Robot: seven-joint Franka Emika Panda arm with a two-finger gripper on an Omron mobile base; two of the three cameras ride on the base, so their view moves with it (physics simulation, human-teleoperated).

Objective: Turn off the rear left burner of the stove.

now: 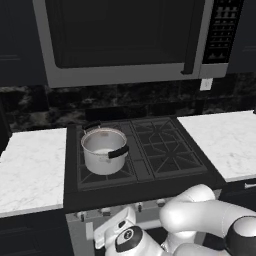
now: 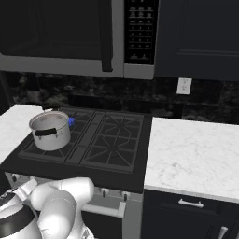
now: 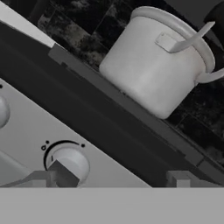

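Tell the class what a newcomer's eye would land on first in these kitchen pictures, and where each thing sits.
First comes the steel pot, standing on the left grates of the black stove, with a small blue glow showing behind it in the right base view. Above hangs the steel-framed microwave. Low in the hand view, the open gripper faces a knob on the steel front.

pot (image 1: 103, 150) ahead of my gripper: brushed steel, matt | stove (image 1: 165, 145) grates: black cast iron | knob (image 3: 70, 161) by my fingertips: smooth metal

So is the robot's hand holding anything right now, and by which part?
Nothing is held. The gripper is open in front of the stove, one fingertip beside a knob, nothing between them.
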